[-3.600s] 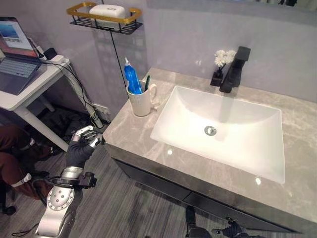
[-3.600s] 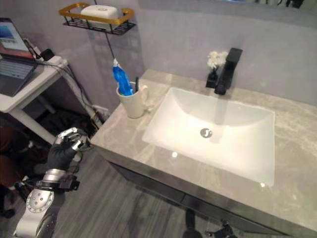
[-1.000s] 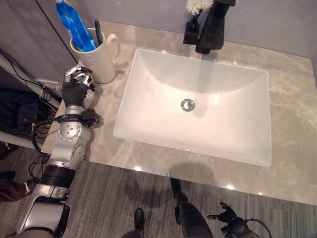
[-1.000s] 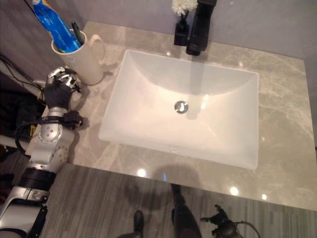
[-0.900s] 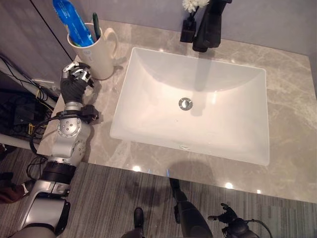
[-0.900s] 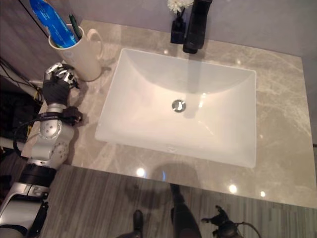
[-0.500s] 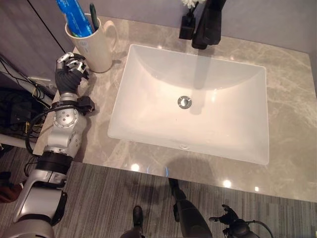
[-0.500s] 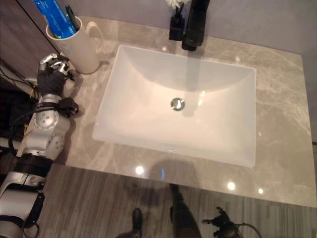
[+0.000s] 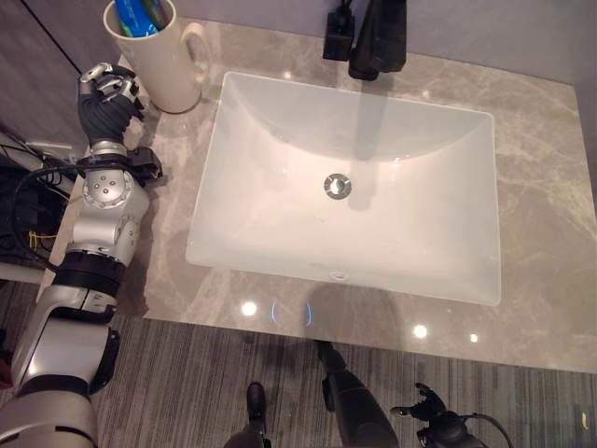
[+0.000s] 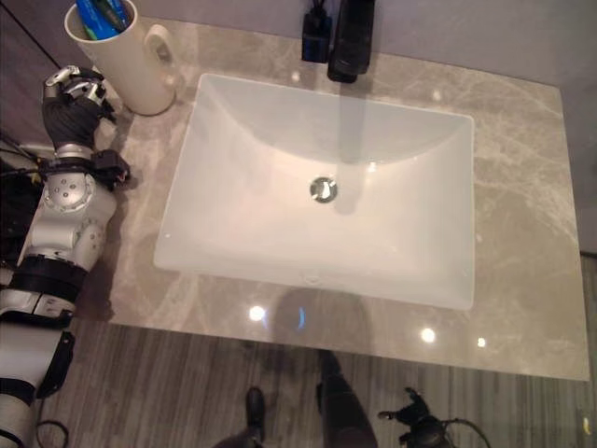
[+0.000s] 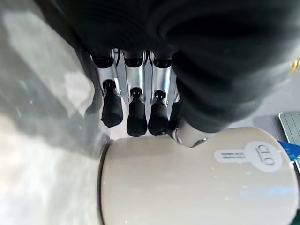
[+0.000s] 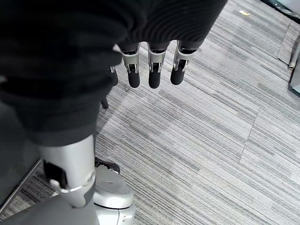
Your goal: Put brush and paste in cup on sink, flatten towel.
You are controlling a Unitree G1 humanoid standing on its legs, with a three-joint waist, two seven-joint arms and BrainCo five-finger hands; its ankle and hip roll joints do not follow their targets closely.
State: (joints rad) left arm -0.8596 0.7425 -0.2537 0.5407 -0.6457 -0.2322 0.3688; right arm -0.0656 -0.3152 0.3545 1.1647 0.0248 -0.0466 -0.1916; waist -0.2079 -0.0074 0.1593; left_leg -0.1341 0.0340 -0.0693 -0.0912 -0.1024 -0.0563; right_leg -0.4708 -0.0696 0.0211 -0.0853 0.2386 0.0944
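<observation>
Left eye view, upper left of the frame: left robot hand hangs clenched and empty just beside the cream cup on the counter, brush and blue paste standing inside it, right robot hand relaxed over the floor.

Left hand close beside cup, fingers curled, dark tips just at the cream wall, holding nothing. Round label on cup's side. Blue paste poking out at the rim. Grey marbled counter beneath.
</observation>
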